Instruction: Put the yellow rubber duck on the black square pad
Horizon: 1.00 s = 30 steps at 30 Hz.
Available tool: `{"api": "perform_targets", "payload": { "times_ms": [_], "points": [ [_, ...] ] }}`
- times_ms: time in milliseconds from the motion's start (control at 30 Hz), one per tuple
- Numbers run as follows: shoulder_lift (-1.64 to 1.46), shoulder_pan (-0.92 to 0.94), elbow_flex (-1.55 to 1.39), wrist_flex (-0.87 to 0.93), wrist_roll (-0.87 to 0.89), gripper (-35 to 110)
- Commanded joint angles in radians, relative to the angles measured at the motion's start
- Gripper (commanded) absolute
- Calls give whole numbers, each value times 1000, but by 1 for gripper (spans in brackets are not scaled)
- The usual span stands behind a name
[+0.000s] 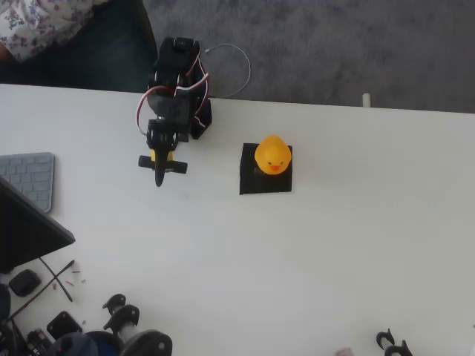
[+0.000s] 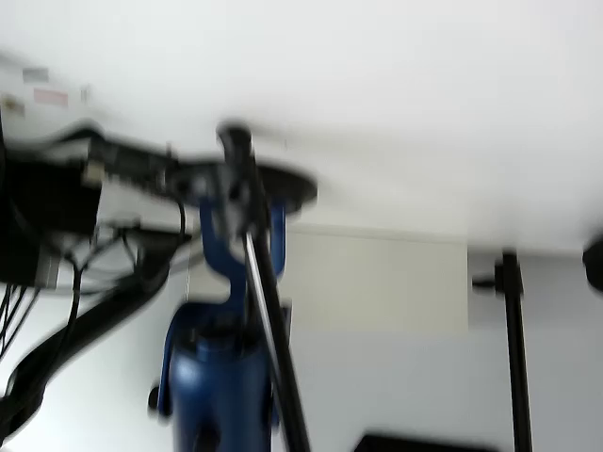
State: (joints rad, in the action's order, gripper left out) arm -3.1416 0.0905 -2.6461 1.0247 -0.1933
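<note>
**One duck resting on the pad, arm folded back**

One yellow rubber duck [image 1: 272,156] sits on the black square pad [image 1: 266,184] in the overhead view, toward the pad's upper right part, its orange beak pointing down the picture. The pad lies flat on the white desk [image 1: 312,259], near the desk's far edge. The black arm [image 1: 177,81] stands to the left of the pad, folded over its base, with red and white wires looping round it. Its fingers [image 1: 160,176] point down the picture, apart from both duck and pad; they appear as one dark tip, and whether they are spread or pressed together cannot be told. A grey keyboard [image 1: 30,176] lies at the left edge, and small black parts [image 1: 122,319] are scattered along the lower left edge. The wrist view is blurred; it shows a blue stand [image 2: 221,358] and dark rods against a pale background.
</note>
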Motion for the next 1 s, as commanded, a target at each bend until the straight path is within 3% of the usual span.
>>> {"api": "perform_targets", "payload": {
  "times_ms": [0,300,567,967],
  "points": [
    [-31,20,-35,-40,5,12],
    [-31,20,-112,-124,140,12],
    [-31,18,-178,-229,143,12],
    [-34,18,-196,-230,137,12]
  ]
}}
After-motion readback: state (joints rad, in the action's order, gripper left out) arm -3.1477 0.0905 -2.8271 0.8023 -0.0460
